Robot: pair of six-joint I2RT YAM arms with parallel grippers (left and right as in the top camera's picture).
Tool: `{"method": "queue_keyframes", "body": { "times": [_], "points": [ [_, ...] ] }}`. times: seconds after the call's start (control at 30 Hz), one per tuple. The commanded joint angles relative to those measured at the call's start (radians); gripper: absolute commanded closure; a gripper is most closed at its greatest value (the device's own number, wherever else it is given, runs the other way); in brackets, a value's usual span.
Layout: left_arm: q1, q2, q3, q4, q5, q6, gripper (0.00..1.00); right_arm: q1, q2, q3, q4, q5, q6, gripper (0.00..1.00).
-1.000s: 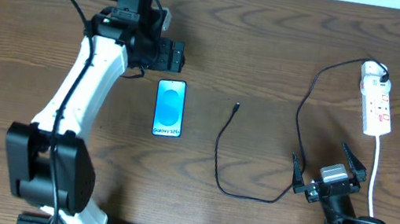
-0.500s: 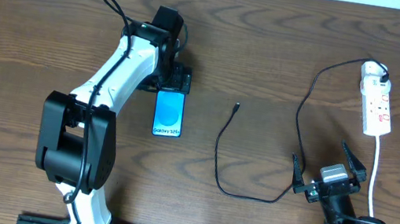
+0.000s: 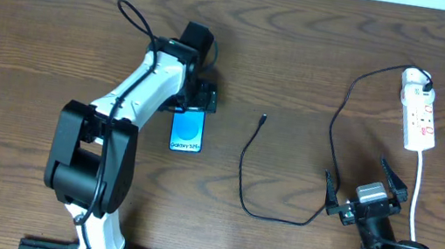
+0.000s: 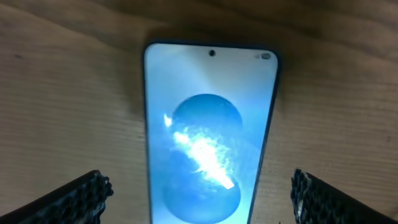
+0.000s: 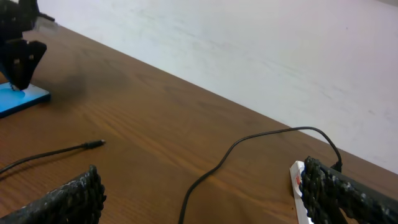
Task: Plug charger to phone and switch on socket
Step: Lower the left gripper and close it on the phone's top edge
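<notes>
"Where's the phone?"

"The phone [image 4: 208, 137] lies flat with its screen lit, directly beneath my left claw [image 3: 196, 103]. The fingers are spread either side of it, gripping nothing."

"And the charger?"

"The charger [image 3: 243, 161] lies loose, its tip well off to that claw's right. My right claw [image 3: 367, 192] is also released, beside the cable. As I judge it, plugging in and switching the socket [image 3: 417, 109] are both left."
</notes>
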Motion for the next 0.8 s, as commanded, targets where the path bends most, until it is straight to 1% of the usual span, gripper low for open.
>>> {"method": "queue_keyframes", "body": {
  "times": [0.0, 0.27, 0.43, 0.77],
  "points": [
    [-0.006, 0.000, -0.029, 0.016, -0.027, -0.020, 0.05, -0.003, -0.005, -0.001, -0.005, -0.006, 0.018, 0.01],
    [-0.007, 0.002, -0.050, 0.055, -0.030, -0.012, 0.05, -0.003, -0.005, -0.001, -0.005, -0.006, 0.018, 0.01],
    [-0.016, 0.018, -0.051, 0.053, -0.030, -0.013, 0.05, -0.003, -0.005, -0.001, -0.005, -0.006, 0.018, 0.01],
    [-0.024, 0.116, -0.052, 0.041, -0.022, -0.030, 0.05, -0.003, -0.005, -0.001, -0.005, -0.006, 0.018, 0.01]
  ]
}}
